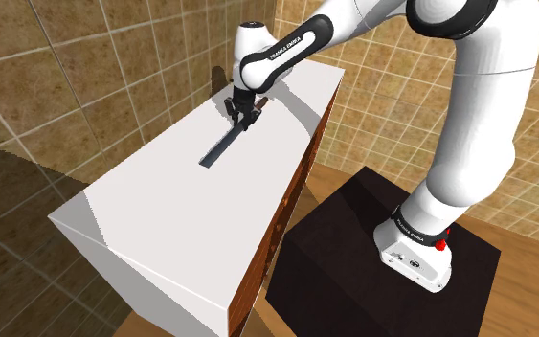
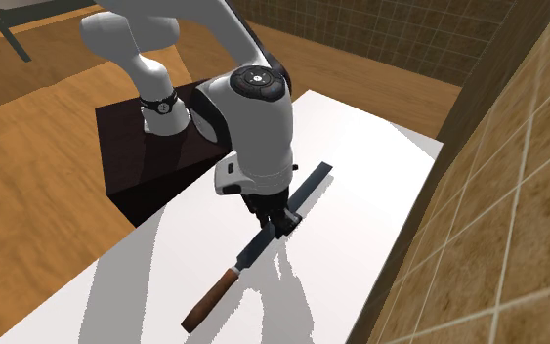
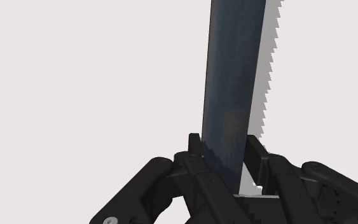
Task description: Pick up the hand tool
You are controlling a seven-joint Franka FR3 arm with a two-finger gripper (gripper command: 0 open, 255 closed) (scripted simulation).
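The hand tool is like a chisel or file, with a long dark straight-edged blade and a brown handle [image 2: 209,298]. It stretches along the white counter top [image 2: 360,264]. My black gripper [image 2: 276,223] comes down on the middle of the blade, between handle and tip. In the wrist view the fingers [image 3: 194,149] stand on either side of the dark blade [image 3: 234,76] with a gap at the right one, so the gripper [image 3: 225,159] is not yet shut on it. The blade's jagged shadow falls just beside it on the counter [image 3: 75,76]. In the shoulder view the blade [image 1: 216,150] sticks out below the gripper [image 1: 246,117].
The counter [image 1: 162,230] is a long white-topped cabinet with a brown wooden side, backed by a brown tiled wall [image 1: 66,77]. My dark stand [image 1: 353,258] sits close to its long side on a wooden floor [image 2: 48,68]. The tiled wall [image 2: 497,195] runs close past the tool.
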